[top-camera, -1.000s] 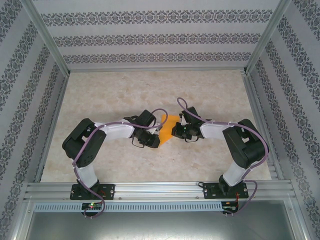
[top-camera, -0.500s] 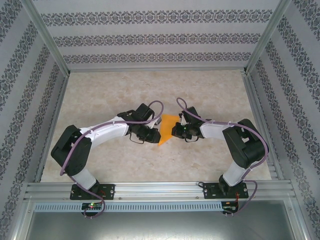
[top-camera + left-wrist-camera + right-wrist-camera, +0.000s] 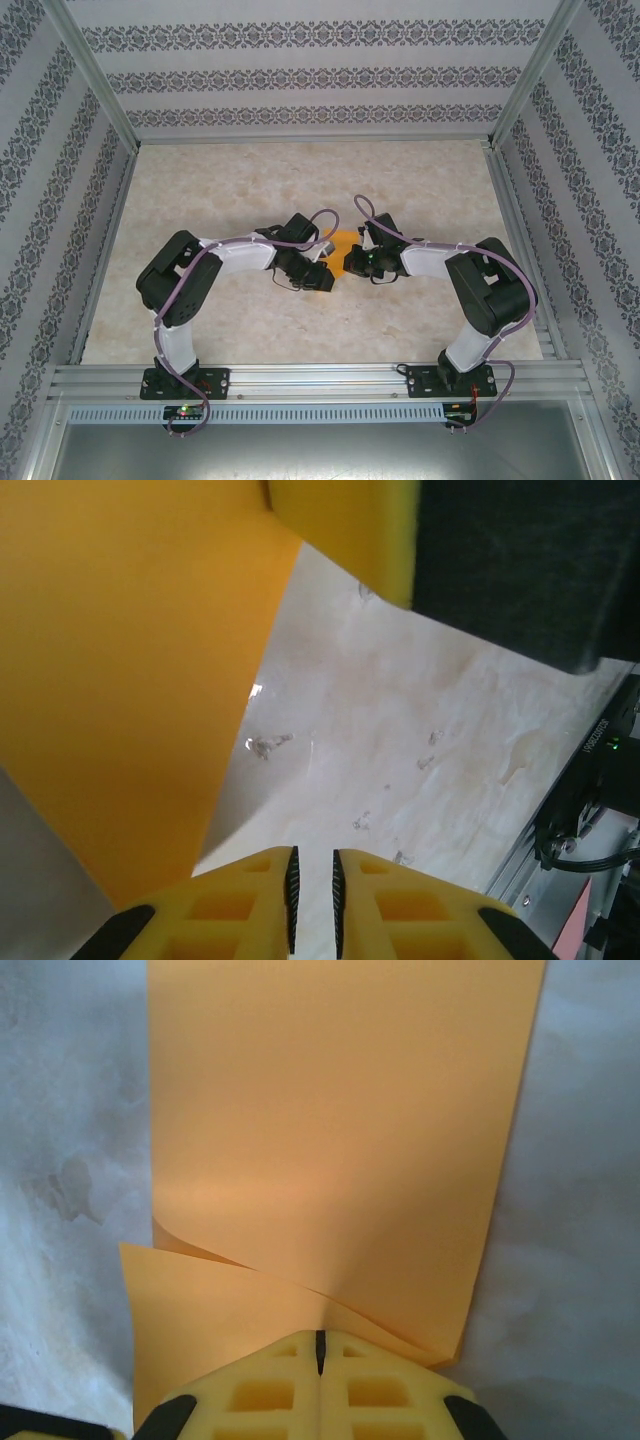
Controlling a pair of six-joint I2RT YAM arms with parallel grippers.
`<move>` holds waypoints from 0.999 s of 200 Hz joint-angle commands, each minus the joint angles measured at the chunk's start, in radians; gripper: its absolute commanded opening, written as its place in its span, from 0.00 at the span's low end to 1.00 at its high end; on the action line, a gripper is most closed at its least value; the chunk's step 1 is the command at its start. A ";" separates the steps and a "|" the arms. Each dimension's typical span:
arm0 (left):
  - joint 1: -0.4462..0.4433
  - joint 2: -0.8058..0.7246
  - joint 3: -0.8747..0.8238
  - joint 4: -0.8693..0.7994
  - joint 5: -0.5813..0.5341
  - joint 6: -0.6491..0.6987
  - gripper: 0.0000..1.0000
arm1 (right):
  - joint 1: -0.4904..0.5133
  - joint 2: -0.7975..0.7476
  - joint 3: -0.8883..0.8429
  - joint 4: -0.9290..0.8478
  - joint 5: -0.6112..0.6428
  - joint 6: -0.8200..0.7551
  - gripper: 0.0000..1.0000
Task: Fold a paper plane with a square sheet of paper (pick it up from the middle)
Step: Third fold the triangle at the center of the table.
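The square sheet of paper lies near the middle of the table, a small orange patch between the two arm tips in the overhead view. From the right wrist it spreads flat and plain away from the fingers, its far edge cut off by the top of the view. At its near end a second layer is folded over, and this curled layer rises from the left in a shallow curve and runs in under the fingertips. The right gripper has its yellow fingers pressed together with no gap showing, pinched on that near edge of the sheet at about the middle of its width. The left gripper comes in from the opposite side. Its two fingers stand a narrow slit apart, with bare marbled table showing through the slit and nothing between them. In the left wrist view the orange sheet runs up the left side, ahead of and to the left of the fingertips; whether it touches them I cannot tell. At the table's edge in that view sits a black unit with a green light and a line of small white print, too small to read. Patterned walls and a metal frame enclose the table.
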 commanded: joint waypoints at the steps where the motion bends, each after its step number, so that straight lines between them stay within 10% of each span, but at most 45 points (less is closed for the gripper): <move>1: 0.020 0.029 0.014 0.047 0.015 -0.004 0.20 | -0.003 0.022 -0.026 -0.046 0.018 -0.022 0.02; 200: 0.072 0.043 -0.160 0.045 0.000 0.041 0.20 | -0.156 0.046 0.071 -0.083 0.054 -0.118 0.03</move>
